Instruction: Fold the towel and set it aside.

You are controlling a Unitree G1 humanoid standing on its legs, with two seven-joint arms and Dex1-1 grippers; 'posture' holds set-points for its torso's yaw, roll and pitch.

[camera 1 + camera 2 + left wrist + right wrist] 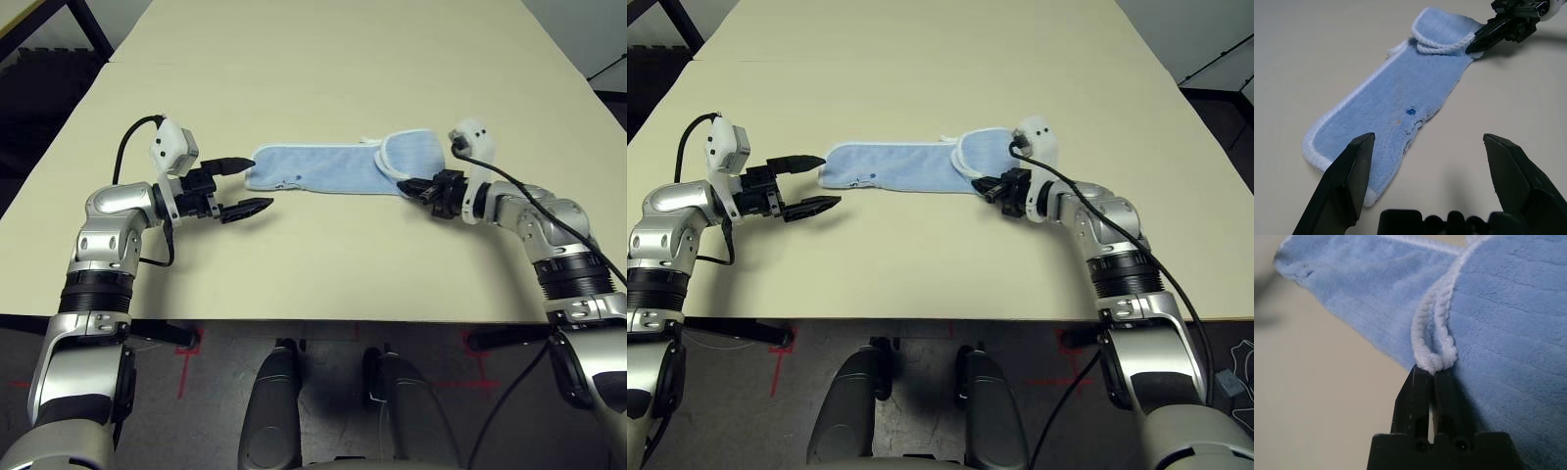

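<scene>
A: Towel (318,168) lies mid-table, a long strip, its right end flopped back over itself.

B: Right gripper (1434,374) pinches the doubled white hem there, fingers nearly together.

A: Left gripper (238,186) gapes wide, empty, beside the left end.

B: Soft, light terry, likely to sag; best taken by that stitched edge or a corner.

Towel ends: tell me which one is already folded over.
The end of the towel by the right gripper, whose flap lies doubled back onto the cloth. The end by the open left gripper lies flat.
</scene>
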